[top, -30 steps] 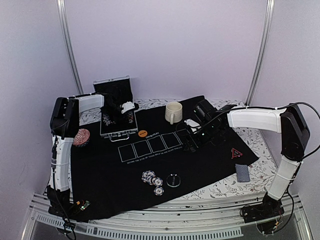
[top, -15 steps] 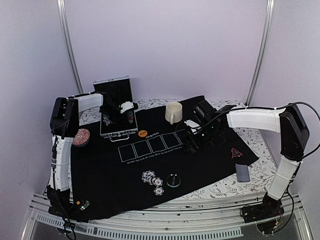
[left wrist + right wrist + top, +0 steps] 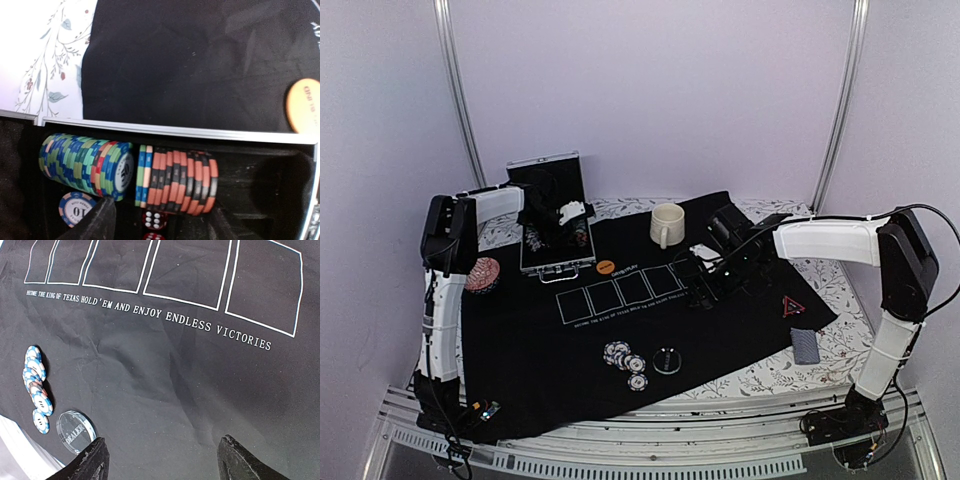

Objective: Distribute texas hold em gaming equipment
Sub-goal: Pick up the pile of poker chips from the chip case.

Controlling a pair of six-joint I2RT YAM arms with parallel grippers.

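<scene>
An open metal case at the back left holds poker chips. Inside it lie a blue-green row, an orange-black row, a loose blue chip and red dice. My left gripper hangs open over the case, its fingers on either side of the orange-black row. My right gripper is open over the bare black mat, nothing between its fingers. A few chips and a clear dealer button lie on the mat's near part.
A cream mug stands at the mat's back. An orange disc lies by the case, a pinkish disc at the left edge. A red-edged triangle and a grey-blue card deck lie at the right.
The left gripper's jaws have spread wider over the chips in the case. The right arm has edged slightly; nothing on the mat has moved.
</scene>
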